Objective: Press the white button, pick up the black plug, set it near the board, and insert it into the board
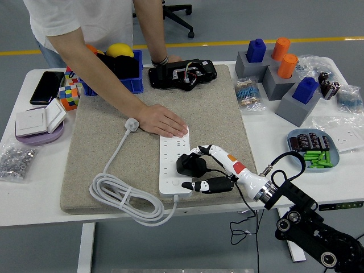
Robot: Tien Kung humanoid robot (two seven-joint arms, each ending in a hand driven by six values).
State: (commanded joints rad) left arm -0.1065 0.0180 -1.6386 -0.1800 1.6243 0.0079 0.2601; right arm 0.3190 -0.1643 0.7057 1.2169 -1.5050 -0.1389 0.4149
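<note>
Head view: right robot hand [196, 169] open at black plug [188, 165], which rests on white board [174, 165] near table's front edge. Step: insertion. Next: align prongs, press down. Person's hand [163, 121] steadies the board's far end.

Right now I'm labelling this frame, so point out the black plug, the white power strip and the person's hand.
black plug [189, 165], head view, on its top face.
white power strip [171, 149], head view, on its bare upper sockets.
person's hand [164, 121], head view, on the back of the hand.
</note>
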